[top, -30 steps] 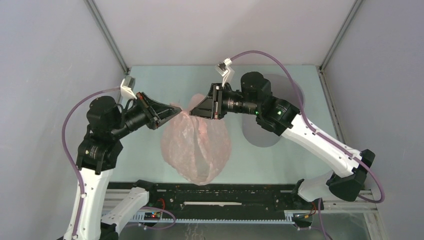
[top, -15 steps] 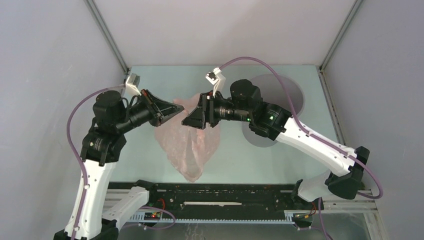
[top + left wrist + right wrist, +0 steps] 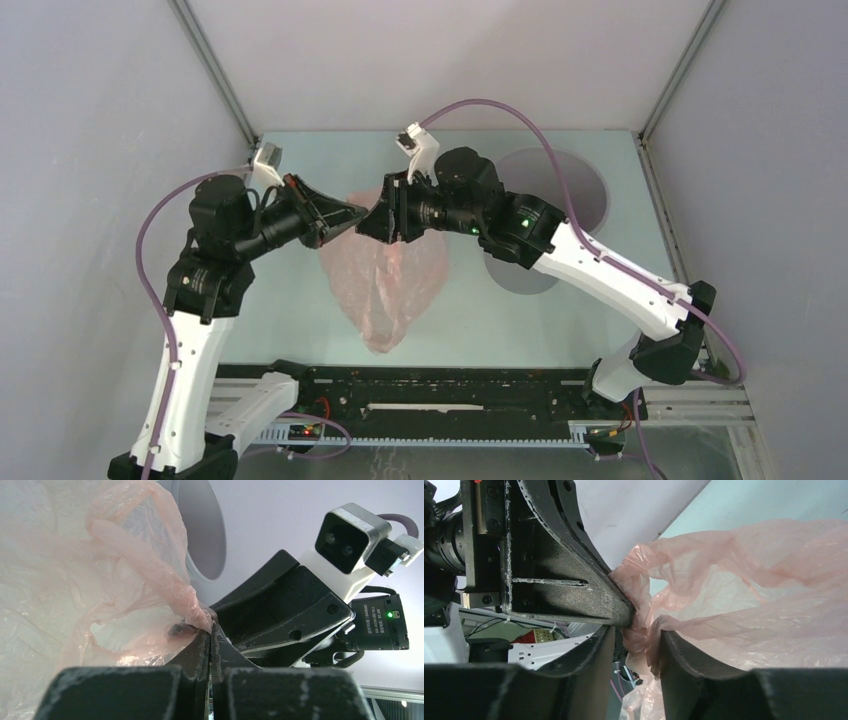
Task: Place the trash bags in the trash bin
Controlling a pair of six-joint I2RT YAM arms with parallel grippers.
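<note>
The pale-pink trash bag (image 3: 385, 290) hangs bunched between the two arms, above the table. My left gripper (image 3: 361, 211) is shut on the bag's rim; in the left wrist view (image 3: 211, 627) its jaws are pressed together with film (image 3: 75, 580) at the tips. My right gripper (image 3: 366, 224) meets it tip to tip. In the right wrist view (image 3: 636, 635) its jaws stand apart with bunched film (image 3: 749, 605) lying between them. The grey trash bin (image 3: 575, 180) stands at the back right, partly hidden by the right arm, and also shows in the left wrist view (image 3: 200, 530).
Grey enclosure walls stand on the left, right and back sides. A black rail (image 3: 430, 390) runs along the near edge between the arm bases. Purple cables loop over both arms.
The right gripper has moved left until it meets the left gripper's tips. The left arm has barely moved. The bag still hangs between the grippers, about as wide as before.
</note>
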